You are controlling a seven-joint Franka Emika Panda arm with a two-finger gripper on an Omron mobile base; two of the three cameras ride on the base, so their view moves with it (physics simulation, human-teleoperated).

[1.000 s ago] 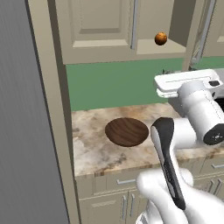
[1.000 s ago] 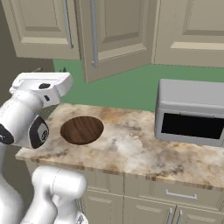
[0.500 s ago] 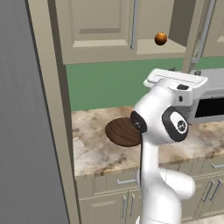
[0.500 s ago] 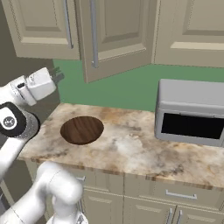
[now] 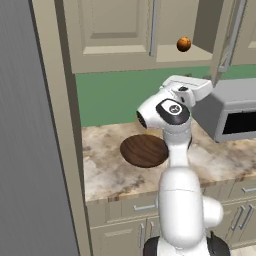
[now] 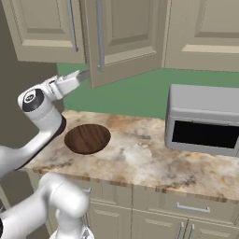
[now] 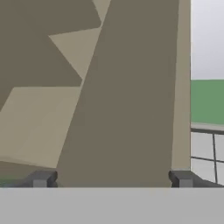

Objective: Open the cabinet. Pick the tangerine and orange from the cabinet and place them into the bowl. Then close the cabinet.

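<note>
Hand view: claw spread wide, empty, facing cabinet interior.

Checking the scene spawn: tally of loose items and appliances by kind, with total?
Fruit: 1, orange-coloured, in the open cabinet
Bowl: 1, holds nothing
Microwave: 1
Total: 3

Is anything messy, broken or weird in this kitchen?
Nothing is spilled or broken. The only unusual thing: one cabinet door hangs open, with a single orange fruit on the shelf inside. The wooden bowl sits empty.
</note>
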